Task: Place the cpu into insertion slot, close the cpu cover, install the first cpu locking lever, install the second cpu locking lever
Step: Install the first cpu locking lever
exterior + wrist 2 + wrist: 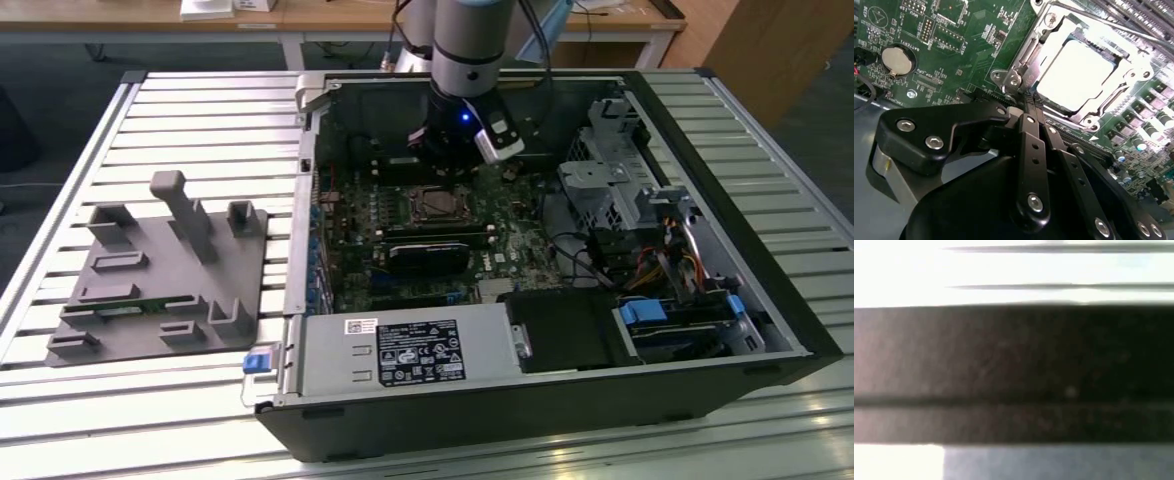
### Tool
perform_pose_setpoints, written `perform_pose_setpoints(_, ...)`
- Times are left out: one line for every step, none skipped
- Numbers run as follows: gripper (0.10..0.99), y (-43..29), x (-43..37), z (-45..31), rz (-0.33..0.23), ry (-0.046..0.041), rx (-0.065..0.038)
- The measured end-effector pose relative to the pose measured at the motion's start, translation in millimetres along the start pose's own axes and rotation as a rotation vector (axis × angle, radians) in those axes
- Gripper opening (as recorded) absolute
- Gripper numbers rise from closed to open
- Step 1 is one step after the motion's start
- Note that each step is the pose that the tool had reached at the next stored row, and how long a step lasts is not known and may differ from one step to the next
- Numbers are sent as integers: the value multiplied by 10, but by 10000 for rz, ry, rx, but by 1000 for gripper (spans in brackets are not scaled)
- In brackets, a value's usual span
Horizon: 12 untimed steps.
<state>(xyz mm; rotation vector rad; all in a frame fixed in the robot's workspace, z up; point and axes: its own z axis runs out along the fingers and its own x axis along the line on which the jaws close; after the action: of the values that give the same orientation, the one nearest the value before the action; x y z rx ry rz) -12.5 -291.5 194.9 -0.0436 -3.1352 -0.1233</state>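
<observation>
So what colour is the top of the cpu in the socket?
Pale silver-grey; the cpu shows best in the second wrist view.

One cpu [1080, 75]; one cpu cover [1054, 37]; one coin battery [898, 58].

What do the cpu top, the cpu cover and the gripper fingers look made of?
cpu: pale matte metal, apparently; it glares softly.
cpu cover: bright bare metal, probably stamped sheet; thin edges, sharp glints.
Gripper fingers: black, semi-gloss, silver screw heads; coated metal or plastic, unclear.

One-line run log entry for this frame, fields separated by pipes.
cpu seated in insertion slot | cpu cover closed over it | gripper jaws shut, empty, at cover's edge | arm inside open computer case
</observation>
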Motion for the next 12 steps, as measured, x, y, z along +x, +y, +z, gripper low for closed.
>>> perform_pose_setpoints(106, 2, 0, 1, 0, 0, -35)
perform_pose_setpoints(106, 2, 0, 1, 0, 1, -45)
perform_pose_setpoints(106, 3, 0, -4, 1, -1, -50)
perform_pose_setpoints(106, 6, -1, -14, 0, -5, -62)
perform_pose_setpoints(106, 8, -1, -36, 0, -5, -64)
perform_pose_setpoints(106, 8, 1, -68, 0, 3, -48)
perform_pose_setpoints(106, 10, 1, -100, 1, 3, -48)
perform_pose_setpoints(106, 12, 1, -124, 0, 3, -46)
perform_pose_setpoints(106, 12, 1, -134, 1, 5, -43)
perform_pose_setpoints(106, 10, 1, -134, -1, 4, -46)
perform_pose_setpoints(106, 6, 1, -134, -2, 4, -46)
perform_pose_setpoints(106, 5, 1, -134, 0, 4, -46)
